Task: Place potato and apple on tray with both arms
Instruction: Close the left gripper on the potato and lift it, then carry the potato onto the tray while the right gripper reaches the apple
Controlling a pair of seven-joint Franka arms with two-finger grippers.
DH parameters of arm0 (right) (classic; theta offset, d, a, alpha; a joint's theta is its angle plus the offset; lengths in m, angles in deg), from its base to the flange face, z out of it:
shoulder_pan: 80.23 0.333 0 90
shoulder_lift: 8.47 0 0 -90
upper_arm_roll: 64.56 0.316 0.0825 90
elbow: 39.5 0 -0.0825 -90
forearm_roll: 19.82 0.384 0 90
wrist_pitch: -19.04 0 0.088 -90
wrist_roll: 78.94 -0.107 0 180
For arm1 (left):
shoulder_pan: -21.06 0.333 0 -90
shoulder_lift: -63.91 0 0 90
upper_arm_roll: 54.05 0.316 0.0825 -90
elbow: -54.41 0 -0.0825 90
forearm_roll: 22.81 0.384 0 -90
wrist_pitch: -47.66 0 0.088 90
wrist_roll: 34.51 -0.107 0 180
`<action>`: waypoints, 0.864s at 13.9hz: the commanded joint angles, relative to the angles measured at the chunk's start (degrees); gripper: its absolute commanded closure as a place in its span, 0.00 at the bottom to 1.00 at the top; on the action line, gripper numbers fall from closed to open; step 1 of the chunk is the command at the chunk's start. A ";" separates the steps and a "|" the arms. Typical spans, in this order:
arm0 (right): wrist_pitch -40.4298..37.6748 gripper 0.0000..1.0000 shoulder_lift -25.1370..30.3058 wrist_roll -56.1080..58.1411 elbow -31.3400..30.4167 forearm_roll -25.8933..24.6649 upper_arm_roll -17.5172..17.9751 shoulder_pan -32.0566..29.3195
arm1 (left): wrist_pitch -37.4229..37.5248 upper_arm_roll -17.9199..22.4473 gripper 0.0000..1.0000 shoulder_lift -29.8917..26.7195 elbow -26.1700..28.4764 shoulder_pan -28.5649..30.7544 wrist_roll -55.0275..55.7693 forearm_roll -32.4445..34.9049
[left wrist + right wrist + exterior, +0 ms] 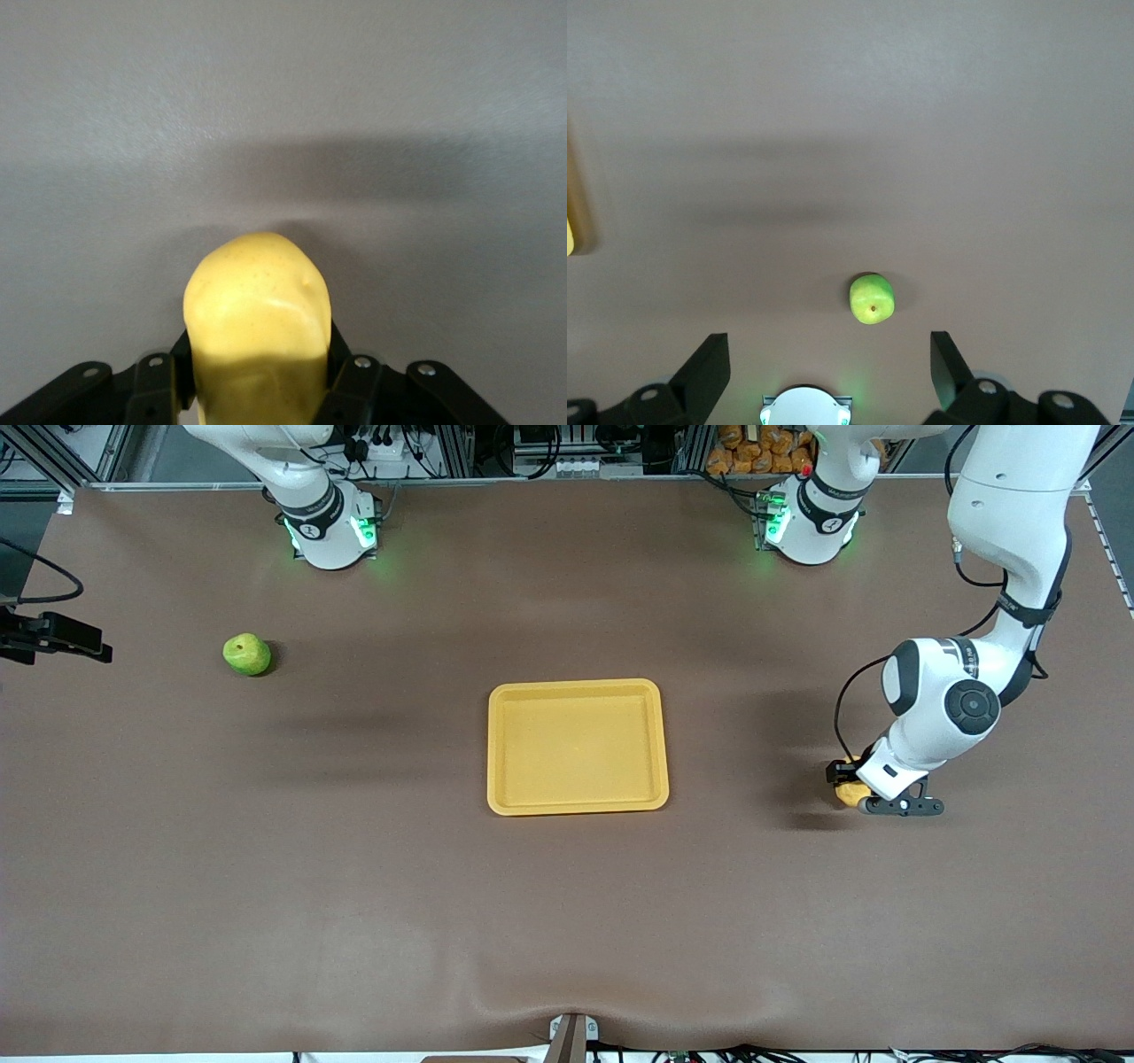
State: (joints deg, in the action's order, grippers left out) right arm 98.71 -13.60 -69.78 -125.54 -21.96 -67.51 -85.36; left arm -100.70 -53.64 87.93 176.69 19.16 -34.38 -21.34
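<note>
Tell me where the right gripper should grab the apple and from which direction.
Grip the apple across its round middle, coming straight down from above. It sits alone on the table, so both sides are free. The right gripper hangs open high over it.

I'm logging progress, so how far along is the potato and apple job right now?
Nothing is on the tray yet. In hand: the left gripper is shut on the potato, down at the table. Left: carrying it to the tray, and the apple, untouched under the open right gripper.
</note>
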 commanded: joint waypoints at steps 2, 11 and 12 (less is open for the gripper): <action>-1.01 0.00 -3.21 0.50 0.01 -0.76 0.66 -1.02 | 8.25 -1.64 1.00 -8.28 0.50 -1.96 4.25 1.51; 4.79 0.00 -4.01 0.06 -11.85 -0.50 0.58 -3.04 | 17.75 -14.64 1.00 -12.08 -4.84 -6.44 25.25 1.51; 5.49 0.00 -3.93 -0.02 -13.34 -0.50 0.58 -3.56 | 18.71 -14.83 1.00 -11.72 -5.73 -8.01 27.18 1.51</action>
State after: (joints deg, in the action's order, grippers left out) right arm 102.71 -18.49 -69.72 -135.67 -22.12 -67.55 -87.37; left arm -84.86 -67.62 75.28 173.92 12.67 -11.07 -21.16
